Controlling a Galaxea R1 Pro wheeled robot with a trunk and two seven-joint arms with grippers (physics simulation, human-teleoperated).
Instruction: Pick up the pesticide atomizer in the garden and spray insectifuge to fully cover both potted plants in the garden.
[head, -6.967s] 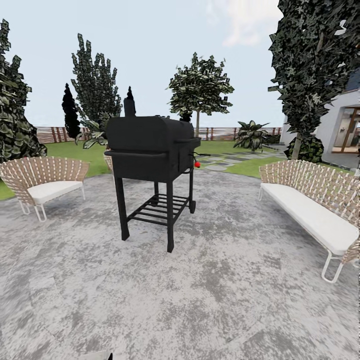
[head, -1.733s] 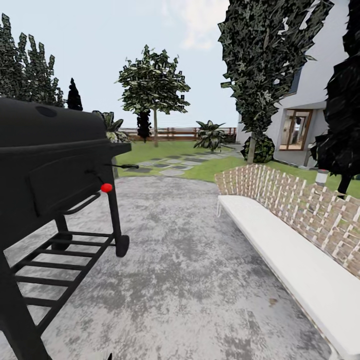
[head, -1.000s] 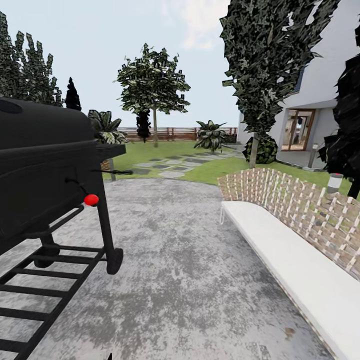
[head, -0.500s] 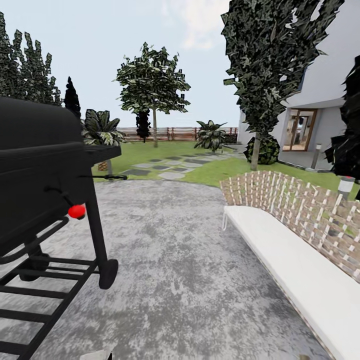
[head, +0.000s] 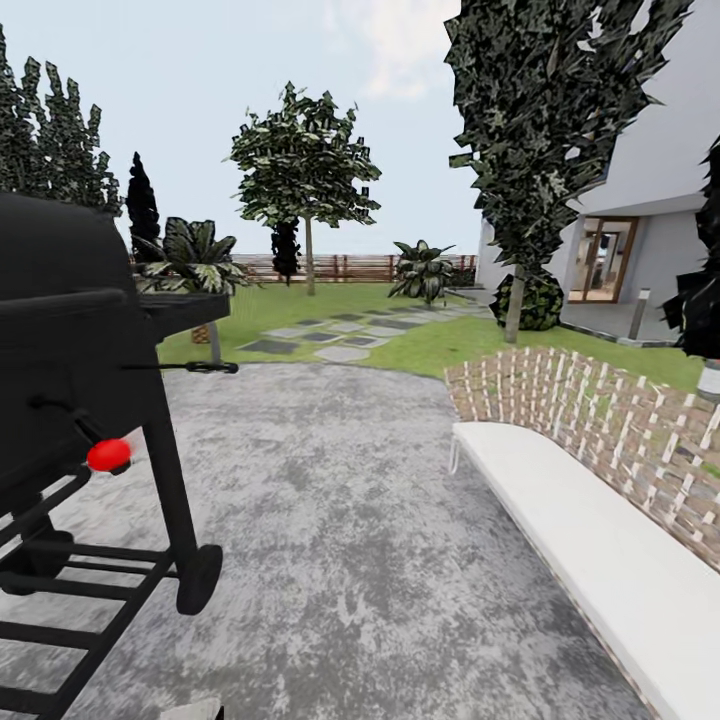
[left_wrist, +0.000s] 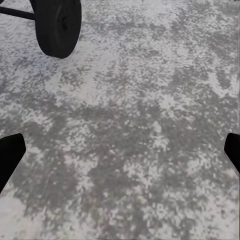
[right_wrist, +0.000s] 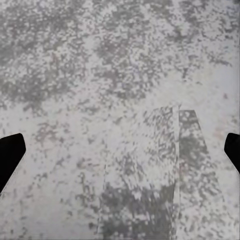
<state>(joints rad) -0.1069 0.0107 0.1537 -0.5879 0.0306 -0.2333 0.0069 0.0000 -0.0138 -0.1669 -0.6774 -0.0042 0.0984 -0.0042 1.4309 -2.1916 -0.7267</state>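
A: How do the jaws stand?

B: Wide apart and empty on both arms; in the left wrist view the left gripper (left_wrist: 120, 150) shows a dark fingertip at each edge with bare grey paving between, and a wheel of the black grill (head: 60, 340) close by; the right gripper (right_wrist: 120, 150) hangs spread the same way over the round patio (head: 340, 500), above a seam between slabs.

A: And outward from there?

B: Take the grill as the landmark; it stands close on the robot's left, its red knob (head: 108, 455) low on the near side; across the patio from it runs a woven bench with a white cushion (head: 590, 540); beyond the grill lie the lawn (head: 420, 340), the stepping slabs (head: 330, 335), a round-crowned tree (head: 305, 170) and the wooden fence (head: 350, 266); a house (head: 650, 230) sits far off to the right.

A: Where is the pesticide atomizer?

B: I cannot pick it out here, nor the potted plants; the broad-leaved palms beyond the grill are not them; my guess is the robot is travelling toward the lawn.

A: How would it handle?

B: Judging from the task, a slim spray bottle should be light, stiff and rather slick; I would close on the body below the top, square across it, leaving the nozzle free; it may tip easily if nudged.
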